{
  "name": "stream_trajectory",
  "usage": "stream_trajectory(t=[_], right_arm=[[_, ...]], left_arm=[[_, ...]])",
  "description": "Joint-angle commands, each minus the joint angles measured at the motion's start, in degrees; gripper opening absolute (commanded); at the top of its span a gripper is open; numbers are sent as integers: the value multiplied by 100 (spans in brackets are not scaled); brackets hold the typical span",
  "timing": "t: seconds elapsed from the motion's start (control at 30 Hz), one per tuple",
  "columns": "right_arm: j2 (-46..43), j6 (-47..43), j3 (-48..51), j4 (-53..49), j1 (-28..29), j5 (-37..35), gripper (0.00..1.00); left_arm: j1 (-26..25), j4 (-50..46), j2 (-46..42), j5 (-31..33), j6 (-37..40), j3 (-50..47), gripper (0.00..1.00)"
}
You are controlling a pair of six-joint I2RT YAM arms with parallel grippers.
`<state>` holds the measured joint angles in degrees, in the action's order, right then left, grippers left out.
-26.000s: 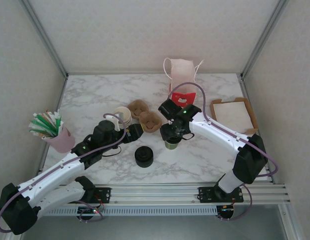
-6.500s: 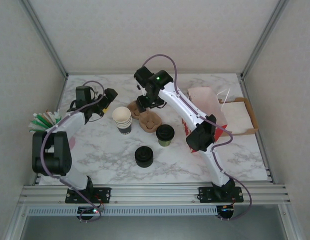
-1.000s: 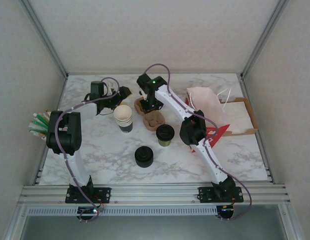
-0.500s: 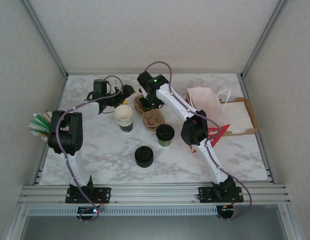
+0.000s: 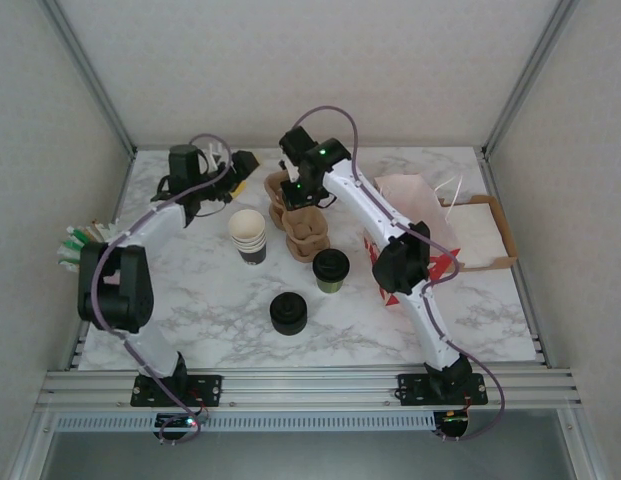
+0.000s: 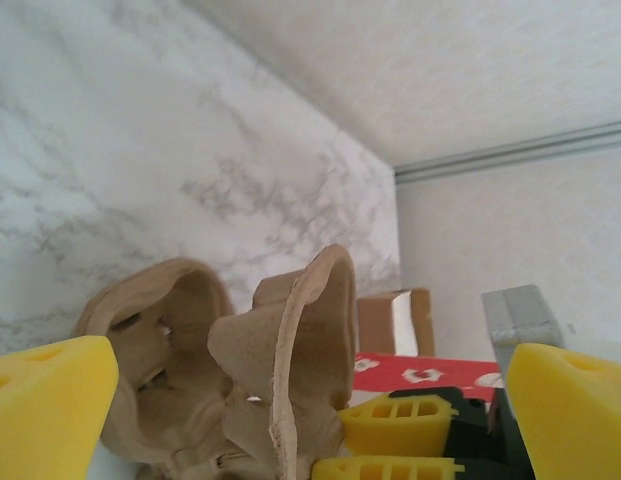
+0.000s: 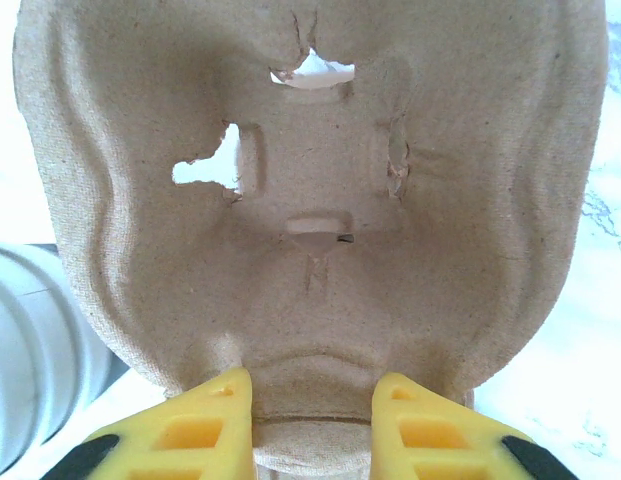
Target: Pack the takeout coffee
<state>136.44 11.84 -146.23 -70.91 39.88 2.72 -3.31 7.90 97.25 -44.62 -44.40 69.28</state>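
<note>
**Q:** What has moved in the last half second?

**A:** Your right gripper has tipped the pulp cup carrier further up onto its edge, at the far middle of the table. Your left gripper has drawn back toward the far left, just beside the carrier, with its yellow fingers spread wide and holding nothing.

**Q:** Where is the takeout coffee?

**A:** The takeout coffee stands upright and lidded on the marble, just on the near side of the carrier. Neither gripper is touching it.

**Q:** Which step is this?

**A:** It looks like you are readying the carrier; the coffee is not yet seated or bagged. The next move probably calls for lifting the carrier up, on edge, beside the stack of lidless cups. The paper bag lies on its side to the right.

**Q:** What do the views add?

**A:** The right wrist view shows the grip, with the two fingers pinching the carrier's rim below torn slots. The left wrist view shows the carrier standing edge-on. The top view places the coffee against it.
</note>
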Motion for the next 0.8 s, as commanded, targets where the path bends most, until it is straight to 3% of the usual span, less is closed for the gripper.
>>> stream_trajectory(t=[0.0,0.43,0.77], right_arm=[[-451,147,60,122,-34,185,26],[-1617,390,203,532,2,1097,26],[-2824,588,660,963,31,1820,26]], left_arm=[[111,3,-560,284,-31,-2,100],[161,-641,-1830,612,201,177,100],[158,-939,-2136,536,283,209,100]])
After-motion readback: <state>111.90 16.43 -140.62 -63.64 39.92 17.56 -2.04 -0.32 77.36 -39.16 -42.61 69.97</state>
